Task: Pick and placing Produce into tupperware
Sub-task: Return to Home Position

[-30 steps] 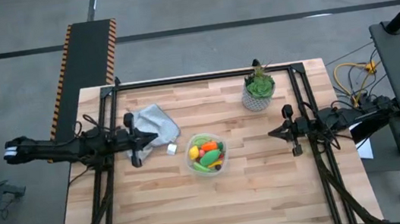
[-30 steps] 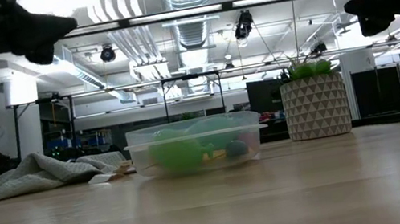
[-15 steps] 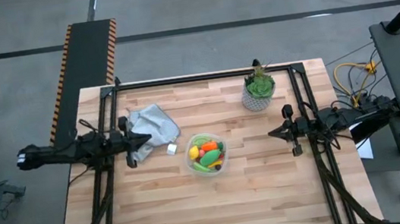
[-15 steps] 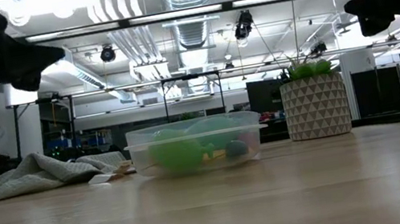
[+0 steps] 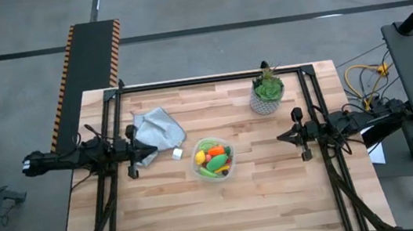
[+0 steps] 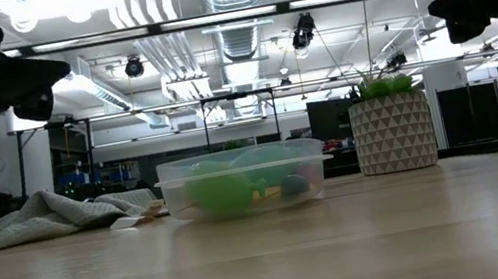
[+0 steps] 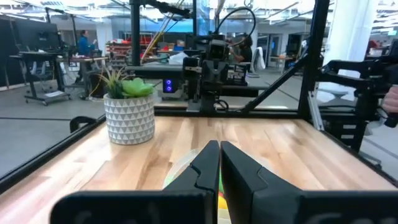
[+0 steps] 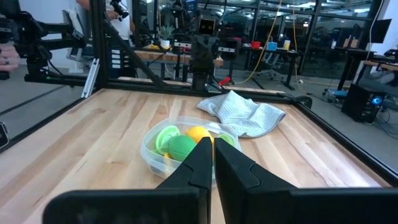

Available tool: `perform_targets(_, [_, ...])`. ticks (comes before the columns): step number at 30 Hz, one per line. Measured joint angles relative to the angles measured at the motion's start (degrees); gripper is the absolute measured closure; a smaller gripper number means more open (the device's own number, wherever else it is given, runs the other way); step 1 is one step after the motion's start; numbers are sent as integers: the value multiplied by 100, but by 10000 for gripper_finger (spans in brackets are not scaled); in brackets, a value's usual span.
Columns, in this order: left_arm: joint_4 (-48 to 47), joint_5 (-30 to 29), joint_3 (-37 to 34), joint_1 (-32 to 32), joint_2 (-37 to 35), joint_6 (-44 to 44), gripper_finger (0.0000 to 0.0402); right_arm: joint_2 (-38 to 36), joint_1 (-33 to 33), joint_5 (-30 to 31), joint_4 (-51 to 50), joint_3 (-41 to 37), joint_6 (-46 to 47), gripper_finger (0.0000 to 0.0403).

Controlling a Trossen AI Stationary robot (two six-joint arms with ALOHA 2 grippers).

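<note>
Left pincer (image 5: 153, 147) pulled back leftward, closed, right pincer (image 5: 279, 136) closed, one tupperware (image 6: 239, 154) holding produce (image 5: 216, 161)

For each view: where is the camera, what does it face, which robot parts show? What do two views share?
High: overhead, looking down at table; both arms show.
Low: table height, facing tupperware; both arms above.
Left wrist: faces plant; left gripper, shut, shows.
Right wrist: faces tupperware, cloth; right gripper, shut, shows.
Shared: plant in high and low.
</note>
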Motion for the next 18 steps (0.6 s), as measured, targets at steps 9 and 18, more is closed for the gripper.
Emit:
perform_targets(9, [-11, 20, -3, -3, 227, -11, 401, 1, 2, -1, 142, 2, 144, 394])
perform_targets(18, [20, 31, -3, 2, 225, 110, 401, 4, 0, -7, 173, 17, 635, 394])
